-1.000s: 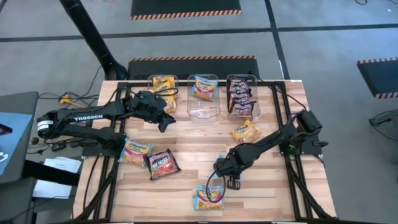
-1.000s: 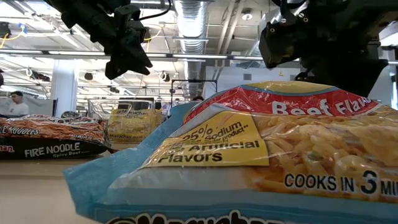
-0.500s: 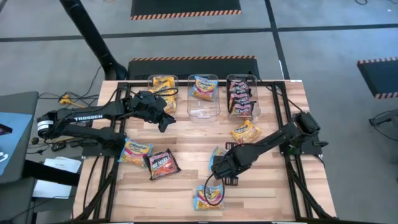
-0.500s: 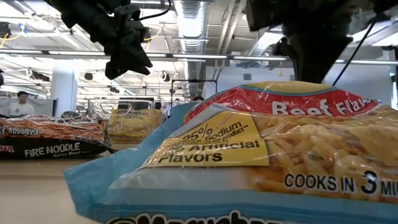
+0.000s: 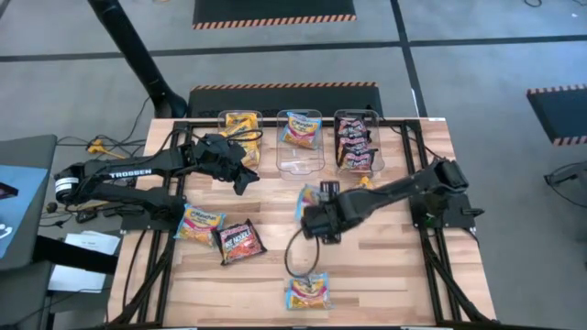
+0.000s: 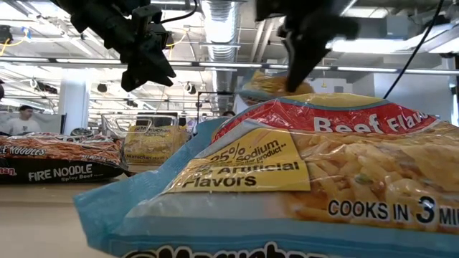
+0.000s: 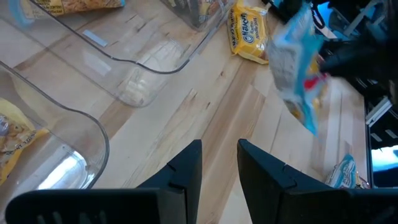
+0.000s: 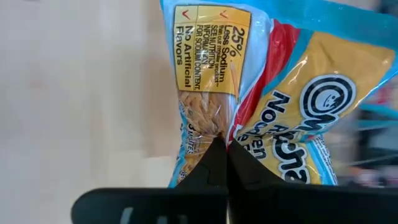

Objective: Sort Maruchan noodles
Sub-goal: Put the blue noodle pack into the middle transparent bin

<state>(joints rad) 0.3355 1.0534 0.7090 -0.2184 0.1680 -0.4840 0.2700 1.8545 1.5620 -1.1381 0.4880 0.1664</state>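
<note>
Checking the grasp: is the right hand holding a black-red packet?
No, the right hand is pinched on a light blue and yellow crinkly noodle packet.

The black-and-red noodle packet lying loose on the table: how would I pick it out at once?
Start at the wooden table and find the left arm's side, near the front. Two packets lie side by side there; the black-and-red packet is the one nearer the table's middle. Its neighbour is light blue and yellow, and every other dark packet sits in a clear bin at the back.

Three clear plastic bins (image 5: 300, 165) are sitting in a row along the far edge of the wooden table (image 5: 385, 275), and a person (image 6: 18, 119) is hanging around way back.
</note>
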